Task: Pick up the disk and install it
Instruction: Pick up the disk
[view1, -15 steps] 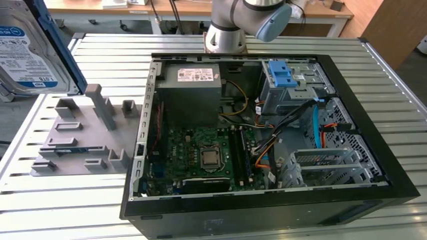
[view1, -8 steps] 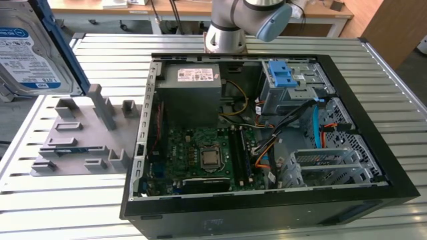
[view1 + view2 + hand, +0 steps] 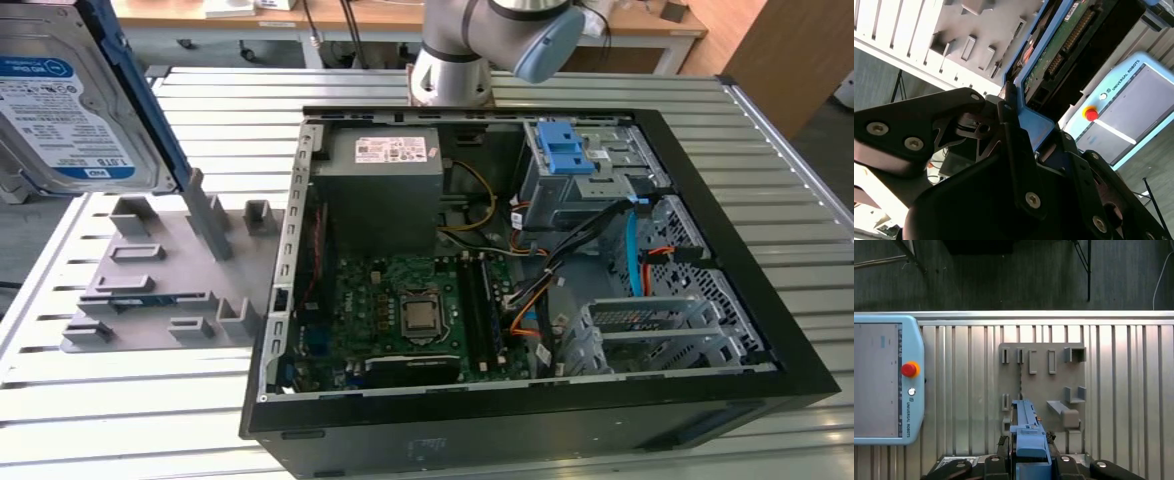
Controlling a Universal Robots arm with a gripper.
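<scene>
The disk (image 3: 74, 100) hangs in the air at the exterior view's upper left, label side showing, with a blue carrier frame along its edge. It is above and beside the grey holder plate (image 3: 160, 270), clear of its slots. In the first wrist view the disk (image 3: 1026, 432) is seen edge-on over the holder plate (image 3: 1044, 385), and my gripper (image 3: 1029, 460) is shut on its blue frame. In the second wrist view the disk (image 3: 1064, 45) shows its green circuit board, clamped in my gripper (image 3: 1024, 135).
An open black computer case (image 3: 747, 330) lies on the slatted metal table (image 3: 787, 180). Inside are a grey power supply (image 3: 378, 180), the motherboard (image 3: 414, 300) and a metal drive bay with a blue latch bracket (image 3: 567, 150). A teach pendant (image 3: 884, 380) lies beyond the holder plate. The arm's base (image 3: 454, 60) stands behind the case.
</scene>
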